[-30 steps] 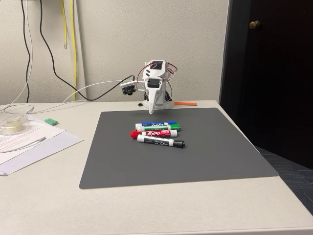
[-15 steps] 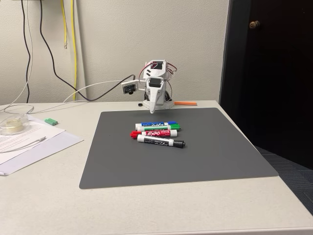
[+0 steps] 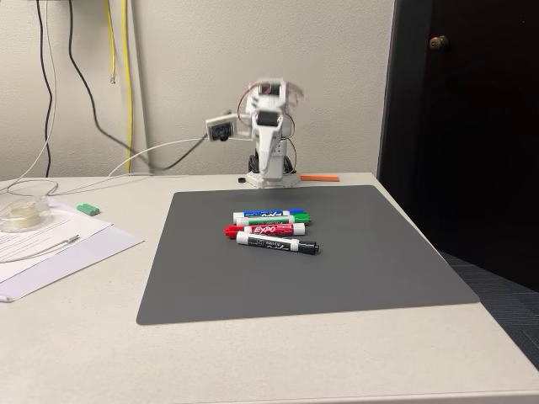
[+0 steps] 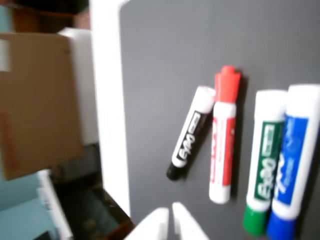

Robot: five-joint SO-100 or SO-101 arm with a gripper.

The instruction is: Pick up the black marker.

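The black marker lies on the dark grey mat, the frontmost of several markers in the fixed view, with its black cap pointing right. Behind it lie a red marker, a green one and a blue one. In the wrist view the black marker lies tilted, left of the red marker. My gripper enters at the bottom edge, its white fingertips close together, shut on nothing. In the fixed view the gripper hangs blurred at the back of the table, well behind the markers.
Papers, a tape roll and a small green piece lie at the left. An orange strip lies beside the arm's base. Cables hang on the wall. The table's edge runs along the right, with a dark door behind.
The arm has lifted and the gripper has swung up from its low folded pose. The markers have not moved.
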